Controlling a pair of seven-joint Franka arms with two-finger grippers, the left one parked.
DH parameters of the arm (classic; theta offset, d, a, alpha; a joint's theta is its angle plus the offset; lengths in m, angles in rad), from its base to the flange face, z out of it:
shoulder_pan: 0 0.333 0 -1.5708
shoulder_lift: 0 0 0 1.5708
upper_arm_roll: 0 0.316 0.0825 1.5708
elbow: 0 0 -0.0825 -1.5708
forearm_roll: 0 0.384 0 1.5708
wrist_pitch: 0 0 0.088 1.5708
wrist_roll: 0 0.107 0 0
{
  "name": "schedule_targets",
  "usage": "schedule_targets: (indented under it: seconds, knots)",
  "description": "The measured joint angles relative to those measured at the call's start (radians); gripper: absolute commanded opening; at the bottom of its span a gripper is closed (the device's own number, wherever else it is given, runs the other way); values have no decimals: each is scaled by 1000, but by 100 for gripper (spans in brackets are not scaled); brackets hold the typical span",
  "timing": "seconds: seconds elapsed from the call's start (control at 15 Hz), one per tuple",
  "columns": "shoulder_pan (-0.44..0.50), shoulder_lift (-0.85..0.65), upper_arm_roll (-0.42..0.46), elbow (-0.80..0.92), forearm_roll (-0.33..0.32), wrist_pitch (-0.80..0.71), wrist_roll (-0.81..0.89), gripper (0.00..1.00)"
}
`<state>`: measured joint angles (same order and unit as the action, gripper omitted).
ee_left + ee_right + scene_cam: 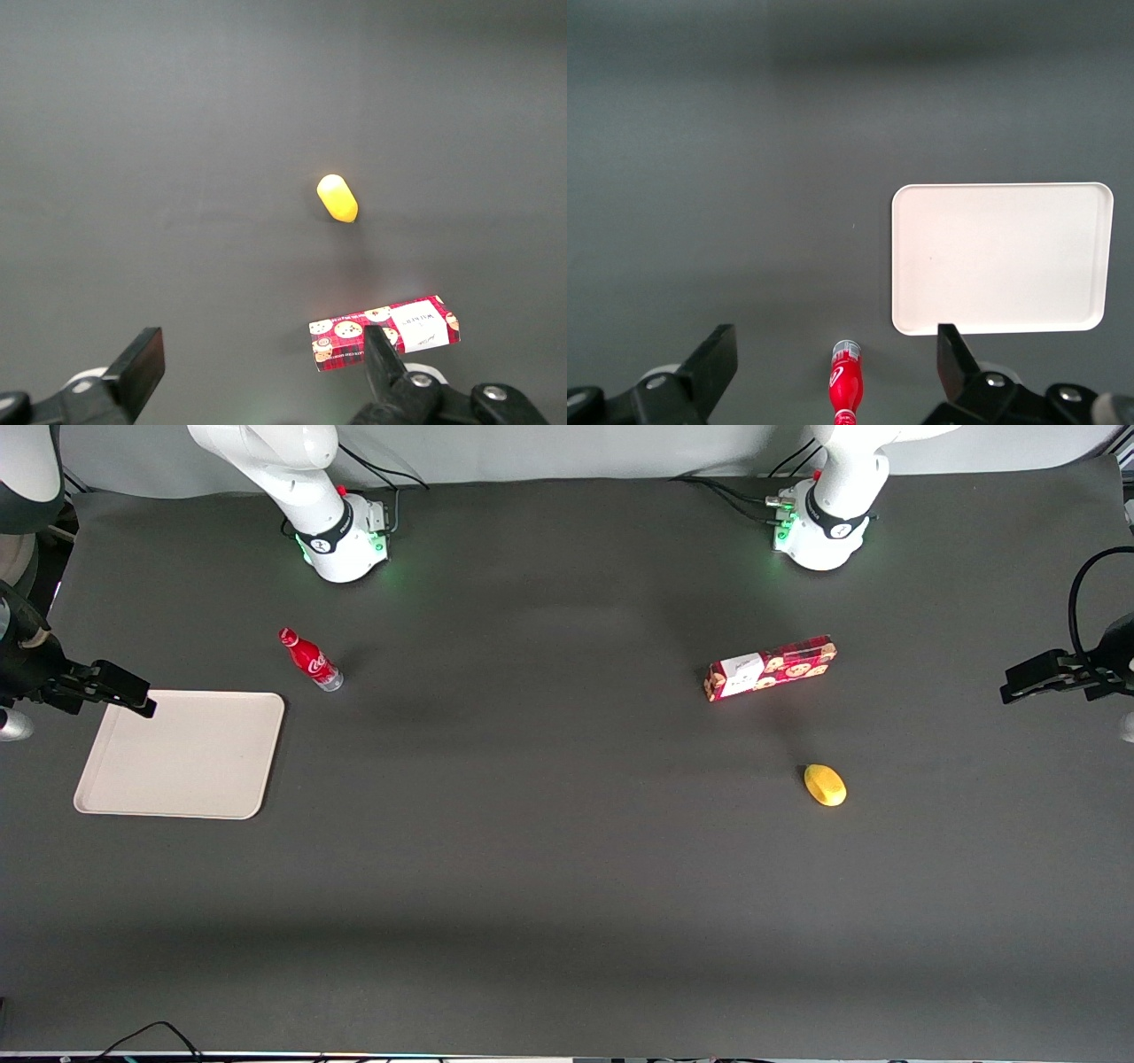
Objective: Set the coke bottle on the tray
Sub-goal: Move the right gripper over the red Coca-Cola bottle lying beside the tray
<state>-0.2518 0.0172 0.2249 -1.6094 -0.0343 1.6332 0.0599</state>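
The coke bottle [311, 660] is small and red with a white script and a clear base. It sits on the dark table beside the tray's corner, farther from the front camera than the tray. It lies on its side. The tray [177, 757] is flat, beige and bare. My gripper [133, 695] hangs open and empty above the tray's edge at the working arm's end, apart from the bottle. In the right wrist view the bottle [845, 381] shows between the spread fingers of the gripper [833, 343], well below them, with the tray [1001, 257] beside it.
A red cookie box [771, 667] and a yellow oval fruit [825, 785] lie toward the parked arm's end; both show in the left wrist view, the box [385, 332] and the fruit [337, 197]. The two arm bases [341, 536] stand along the table's back edge.
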Motion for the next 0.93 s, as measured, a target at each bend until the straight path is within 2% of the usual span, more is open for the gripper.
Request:
schedule_targets:
  seconds: [0.53,0.93]
  knots:
    - [5,-1,-2,-26,0,-3,0,100]
    - [15,-90,28,-285,0,32,7,100]
